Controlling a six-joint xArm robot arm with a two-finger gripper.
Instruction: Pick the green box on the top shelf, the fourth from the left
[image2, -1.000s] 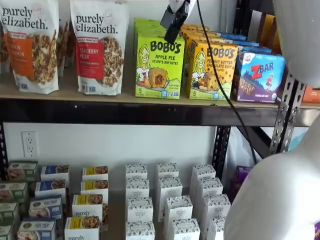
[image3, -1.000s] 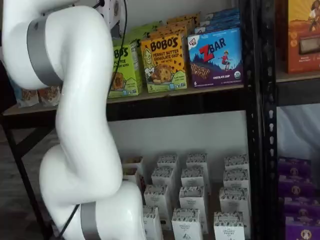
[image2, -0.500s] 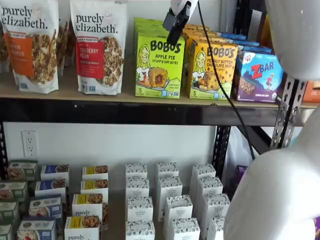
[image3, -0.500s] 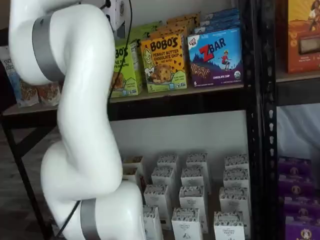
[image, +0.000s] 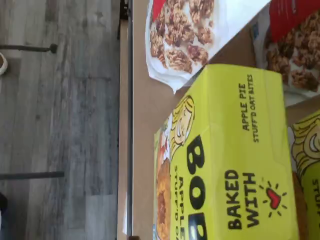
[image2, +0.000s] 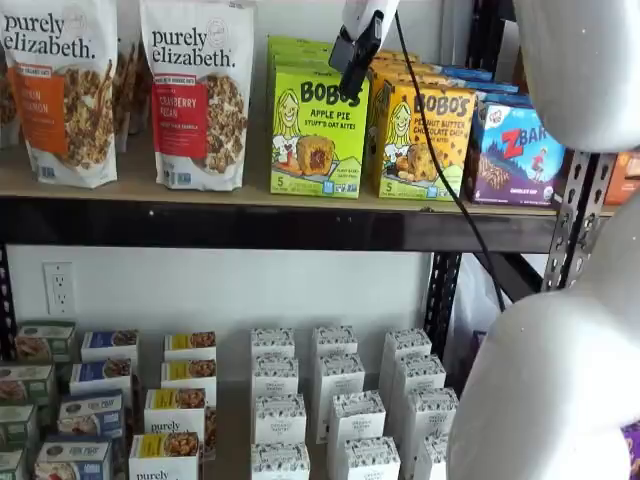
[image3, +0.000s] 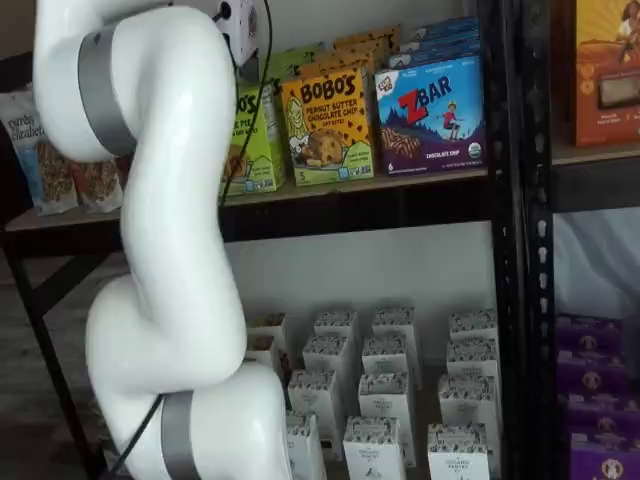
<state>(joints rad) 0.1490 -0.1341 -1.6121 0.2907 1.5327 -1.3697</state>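
Green box on the top shelf, granola bag and yellow-orange box flanking.
We see our gripper above its top corner, jaws side-on, presumably spread; our arm hides the box's left half.

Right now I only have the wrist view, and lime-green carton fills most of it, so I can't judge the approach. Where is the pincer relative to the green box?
Observer: In a shelf view the pincer hangs in front of the green box, at its upper corner. The box stands upright on the top shelf.
Operator: Which upper corner?
Observer: The one nearest the yellow-orange Bobo's box, which stands close beside the green one. A blue Zbar box comes after that.
Operator: Anything behind the target?
Observer: More lime-green cartons line up behind it, toward the wall.
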